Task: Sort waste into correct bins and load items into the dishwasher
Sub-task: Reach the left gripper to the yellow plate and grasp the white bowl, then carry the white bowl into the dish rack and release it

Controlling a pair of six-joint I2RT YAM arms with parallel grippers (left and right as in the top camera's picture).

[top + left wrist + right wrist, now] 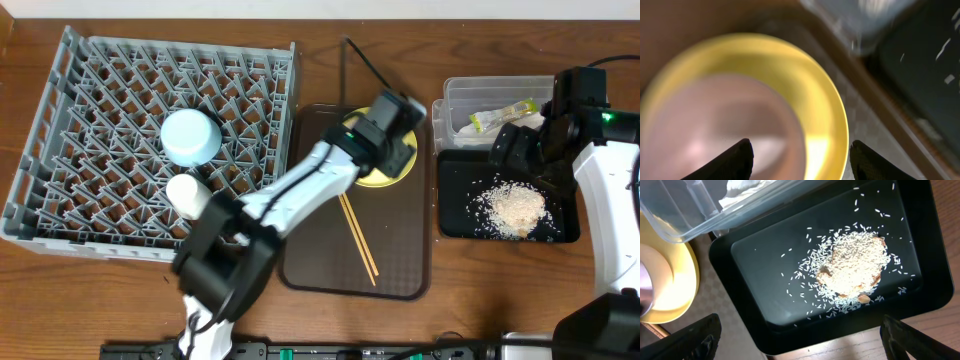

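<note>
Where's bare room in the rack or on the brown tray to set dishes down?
Rack: back rows and the stretch right of the blue bowl. Brown tray: right of the chopsticks. Crowded: rack's near side around the white cup.

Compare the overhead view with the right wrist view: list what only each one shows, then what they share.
Overhead only: the grey dish rack holding a light-blue bowl and a small white cup, the chopsticks lying on the brown tray, the snack wrapper in the clear tub, and the left gripper above the yellow plate.
Right wrist only: the close view of the right gripper's jaws, wide apart at the lower corners.
Both: the black tray with its rice scraps, the clear tub, the yellow plate and the right gripper.
</note>
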